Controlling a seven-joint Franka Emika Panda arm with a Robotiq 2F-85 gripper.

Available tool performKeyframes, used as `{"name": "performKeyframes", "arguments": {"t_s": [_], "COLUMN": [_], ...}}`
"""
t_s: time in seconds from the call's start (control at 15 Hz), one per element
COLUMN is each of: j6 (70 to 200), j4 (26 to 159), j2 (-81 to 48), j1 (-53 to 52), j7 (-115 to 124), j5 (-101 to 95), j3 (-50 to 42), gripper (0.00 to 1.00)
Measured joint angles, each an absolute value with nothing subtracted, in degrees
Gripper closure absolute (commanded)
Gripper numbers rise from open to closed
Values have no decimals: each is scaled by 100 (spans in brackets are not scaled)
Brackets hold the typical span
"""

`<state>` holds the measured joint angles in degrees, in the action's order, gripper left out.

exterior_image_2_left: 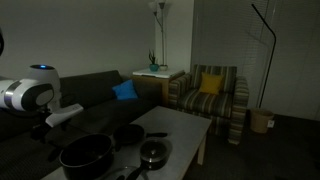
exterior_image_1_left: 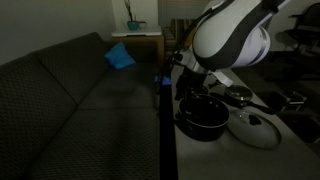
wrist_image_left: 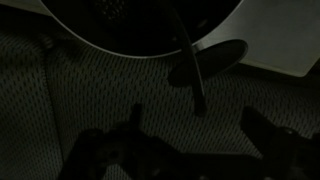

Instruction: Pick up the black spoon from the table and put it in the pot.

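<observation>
The black spoon (wrist_image_left: 193,82) shows only in the dim wrist view. It is a slim dark stick slanting down from the round dark pot (exterior_image_1_left: 203,122) at the top edge, past the pale rim of the table (exterior_image_2_left: 178,124) and out over woven sofa (exterior_image_1_left: 70,95) fabric. A dull oval beside it may be its bowl end or a shadow, and the murk hides which. Its lower tip ends just above the gripper (wrist_image_left: 195,132), whose fingers (wrist_image_left: 135,125) are spread wide with nothing clamped between them. In both exterior views the white arm (exterior_image_1_left: 235,35) leans over the table's sofa-side edge near the pot, with the glass lid (exterior_image_1_left: 255,130) lying just beside the pot.
</observation>
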<state>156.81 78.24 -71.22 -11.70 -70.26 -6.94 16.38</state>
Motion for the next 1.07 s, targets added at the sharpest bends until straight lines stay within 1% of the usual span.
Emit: {"name": "performKeyframes", "arguments": {"t_s": [0.33, 0.8, 0.87, 0.93, 1.07], "j6": [15687, 15692, 15687, 15685, 15681], "j4": [7635, 6945, 6850, 6767, 6613], "j2": [-7306, -7908, -7980, -8049, -8166], "j1": [-1144, -1127, -1127, -1128, -1134], "j7": [-7022, -7037, -7041, -7047, -7058], "j5": [-782, -851, -854, -857, -866], "j3": [1637, 1642, 1646, 1648, 1657], "gripper": [0, 0, 25, 27, 42]}}
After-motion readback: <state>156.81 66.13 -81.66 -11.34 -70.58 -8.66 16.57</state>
